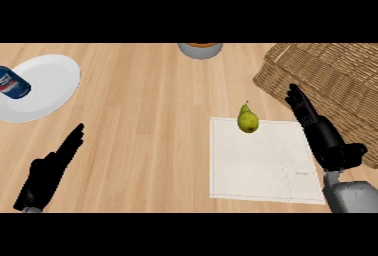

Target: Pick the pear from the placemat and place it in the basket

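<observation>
pear (248,120) on placemat (258,165) far edge | right hand (327,139) released, beside basket (332,65) | left hand (44,172) released

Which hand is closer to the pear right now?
The right hand, open at the edge of the placemat where the pear sits; the left hand rests far off at lower left.

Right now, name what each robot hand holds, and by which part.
Nothing: left robot hand and right robot hand are open; pear lies on the placemat.

Both robot hands open: left robot hand (46,172), right robot hand (323,134)
</observation>
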